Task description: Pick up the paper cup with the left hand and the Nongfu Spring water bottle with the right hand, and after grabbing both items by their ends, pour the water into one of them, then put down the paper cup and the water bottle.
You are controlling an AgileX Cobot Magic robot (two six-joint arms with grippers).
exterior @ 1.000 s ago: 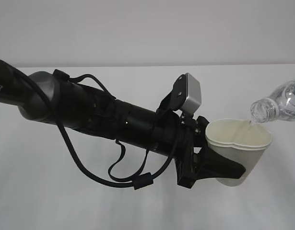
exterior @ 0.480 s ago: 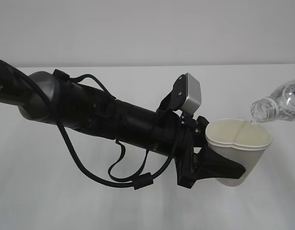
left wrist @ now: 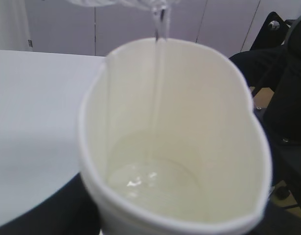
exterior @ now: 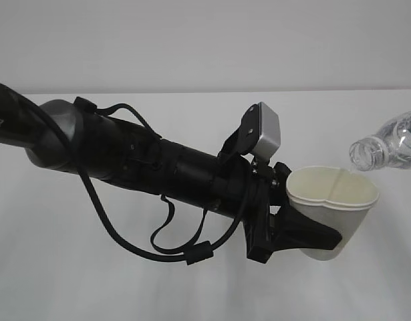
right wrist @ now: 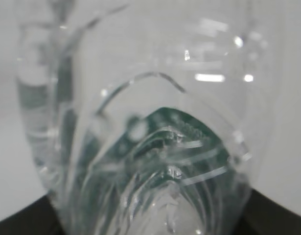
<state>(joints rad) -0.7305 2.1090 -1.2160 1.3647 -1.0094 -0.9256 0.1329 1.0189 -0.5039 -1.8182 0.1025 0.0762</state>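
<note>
1. The white counter point(exterior: 71, 281) fills the lower part of the exterior view, with a pale wall behind it; nothing rests on the stretch that shows.
2. The left arm point(exterior: 145, 167), black and draped in cables, reaches in from the left at a slight downward slant, with a grey wrist camera point(exterior: 266, 130) mounted near its tip.
3. The left pincer point(exterior: 295, 231) is closed around the lower body of the paper cup point(exterior: 329, 210), holding it clear above the counter. The squeeze has pressed the rim into a lobed, heart-like outline, plain in the exterior view.
4. The Nongfu Spring water bottle point(exterior: 389, 144) comes in from the right edge, tipped close to level with its long axis running right to left and its open mouth lowest, just above the cup's right rim.
5. The right pincer itself is out of the exterior view. The right wrist view is filled by the ribbed base of the bottle, with dark pincer parts at the lower corners, so it evidently grips the bottle by that end.
6. The water point(left wrist: 160, 58) falls as a thin clear stream from the mouth and runs down the cup's far inner wall into a shallow pool at the bottom.
7. Judged from this, pouring is under way. The coming move likely turns on the mouth staying over the rim as the bottle is righted, before both are set down.
</note>
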